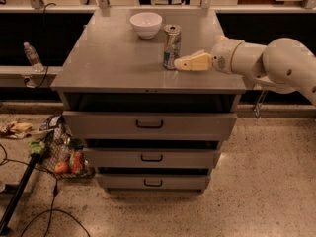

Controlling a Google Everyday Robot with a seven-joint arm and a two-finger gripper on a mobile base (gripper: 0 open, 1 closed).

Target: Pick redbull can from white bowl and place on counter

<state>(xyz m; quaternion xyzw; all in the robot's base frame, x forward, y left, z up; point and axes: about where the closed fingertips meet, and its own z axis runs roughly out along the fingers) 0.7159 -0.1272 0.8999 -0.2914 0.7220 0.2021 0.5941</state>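
Redbull can (172, 46) is standing upright on the grey worktop (108, 63), just beside the white bowl (146, 24). It is resting on its own base, so the placing is looking done. Tool (178, 63) is hovering low, just beside the can's base on the arm's side. It is parted.

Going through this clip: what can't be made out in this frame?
Camera view, contact: the claw sits just right of the redbull can on the counter, its tip overlapping the can's base; touching or apart, cannot tell.
Can's print: too blurred to read.
Arm: cut off by the right edge.
Floor clutter at left: too small to identify.
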